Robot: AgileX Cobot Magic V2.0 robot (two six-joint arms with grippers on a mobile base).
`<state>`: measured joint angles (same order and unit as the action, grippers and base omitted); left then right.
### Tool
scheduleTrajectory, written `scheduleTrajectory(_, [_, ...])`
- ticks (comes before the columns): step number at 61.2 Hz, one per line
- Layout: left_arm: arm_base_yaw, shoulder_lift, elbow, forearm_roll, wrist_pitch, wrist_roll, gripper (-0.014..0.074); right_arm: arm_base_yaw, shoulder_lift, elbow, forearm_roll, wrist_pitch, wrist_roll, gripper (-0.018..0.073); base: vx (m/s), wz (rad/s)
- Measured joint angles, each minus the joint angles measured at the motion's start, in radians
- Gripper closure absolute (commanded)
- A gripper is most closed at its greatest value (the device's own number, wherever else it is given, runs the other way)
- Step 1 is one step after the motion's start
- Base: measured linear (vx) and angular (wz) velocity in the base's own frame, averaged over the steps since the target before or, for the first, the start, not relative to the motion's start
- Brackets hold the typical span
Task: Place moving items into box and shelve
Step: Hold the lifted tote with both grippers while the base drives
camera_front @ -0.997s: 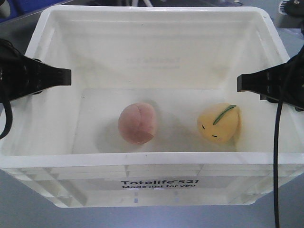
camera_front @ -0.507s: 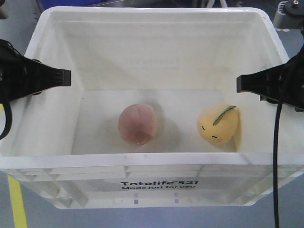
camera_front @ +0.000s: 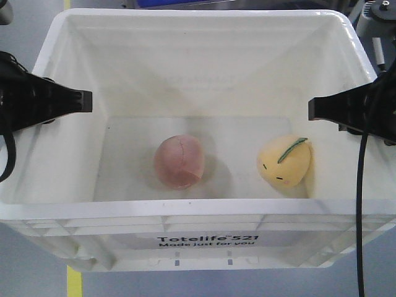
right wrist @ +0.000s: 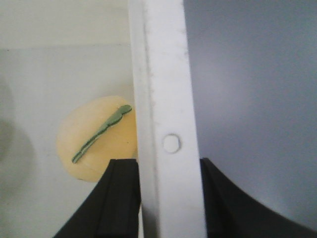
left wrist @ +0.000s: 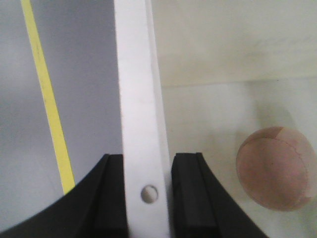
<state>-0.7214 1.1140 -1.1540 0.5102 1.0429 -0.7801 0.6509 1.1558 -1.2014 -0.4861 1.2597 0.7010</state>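
The white box fills the front view, held off the grey floor by its two side rims. My left gripper is shut on the left rim, one black finger on each side of it. My right gripper is shut on the right rim in the same way. Both moving items lie on the box floor. The dusty-pink ball is near the middle. Further right sits the yellow fruit with its green stripe, close to the right wall.
Grey floor shows under and around the box. A yellow floor line runs past its left side. A sliver of something blue shows beyond the far rim, and grey equipment stands at the top right.
The box and both grippers hold the same place in view while the floor slides beneath. The yellow line has shifted, the blue shape at the top has drifted right, and the pink ball has stayed in the same spot in the box.
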Motion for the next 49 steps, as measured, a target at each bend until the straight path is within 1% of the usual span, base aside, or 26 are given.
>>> scheduleTrajectory(30, [0.000, 0.000, 0.000, 0.000, 0.000, 0.000, 0.0446, 0.000, 0.000, 0.000, 0.000, 0.000, 0.000, 0.0407, -0.01, 0.47])
scheduleTrajectory(49, [0.000, 0.000, 0.000, 0.000, 0.001, 0.000, 0.0446, 0.000, 0.000, 0.000, 0.000, 0.000, 0.000, 0.0407, 0.05, 0.38])
